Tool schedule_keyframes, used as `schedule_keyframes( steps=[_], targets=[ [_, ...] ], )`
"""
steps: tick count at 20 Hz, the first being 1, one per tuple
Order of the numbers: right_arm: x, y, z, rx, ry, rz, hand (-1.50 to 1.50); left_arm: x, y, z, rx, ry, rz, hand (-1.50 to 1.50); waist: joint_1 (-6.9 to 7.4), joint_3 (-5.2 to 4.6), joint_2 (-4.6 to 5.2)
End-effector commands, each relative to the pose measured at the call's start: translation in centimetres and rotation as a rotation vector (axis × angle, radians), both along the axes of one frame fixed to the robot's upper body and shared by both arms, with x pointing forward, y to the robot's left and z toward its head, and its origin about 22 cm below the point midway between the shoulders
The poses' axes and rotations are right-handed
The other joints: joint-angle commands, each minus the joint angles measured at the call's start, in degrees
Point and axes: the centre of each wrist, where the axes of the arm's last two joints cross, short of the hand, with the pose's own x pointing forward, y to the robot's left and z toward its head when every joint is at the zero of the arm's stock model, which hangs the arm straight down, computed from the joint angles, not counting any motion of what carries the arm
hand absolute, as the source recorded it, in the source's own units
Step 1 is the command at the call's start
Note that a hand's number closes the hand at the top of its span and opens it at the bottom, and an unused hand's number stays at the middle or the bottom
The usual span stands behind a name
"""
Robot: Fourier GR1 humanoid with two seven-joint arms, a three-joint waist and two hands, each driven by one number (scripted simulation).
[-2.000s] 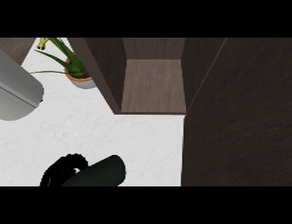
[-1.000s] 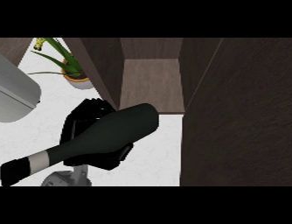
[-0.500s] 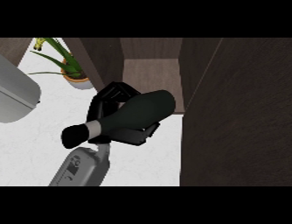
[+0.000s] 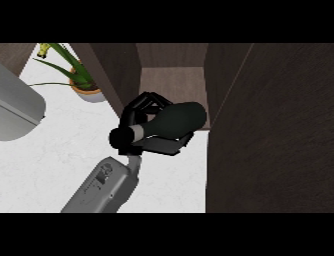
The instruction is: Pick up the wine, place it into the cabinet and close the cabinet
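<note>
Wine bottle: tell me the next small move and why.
Probably ease the wine bottle farther forward onto the cabinet shelf. The hand is curled round it at the opening's front edge, so it isn't inside yet.

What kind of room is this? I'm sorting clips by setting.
Probably a kitchen: a pale counter, an open dark wood cabinet, a potted plant, and a wine bottle in the hand.
</note>
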Motion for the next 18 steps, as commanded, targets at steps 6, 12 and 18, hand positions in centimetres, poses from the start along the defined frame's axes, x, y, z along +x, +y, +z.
schedule_keyframes(
  steps=[6,12,18],
  targets=[
    [0.4,0.5,-0.1,0.001,0.003,0.012,-1.5,-0.1,-0.4,-2.8,0.013,0.054,0.036,1.5,0.25,0.0,-0.04],
    [0.8,-0.8,-0.1,0.004,0.004,-0.003,-1.5,1.2,0.7,-6.2,0.011,0.083,0.053,1.5,-0.13,-0.01,0.1],
    [1.9,-0.7,0.1,-0.004,0.019,0.015,-1.5,1.7,0.8,-6.8,-0.086,0.073,0.079,1.5,-0.31,-0.03,0.14]
  ],
)
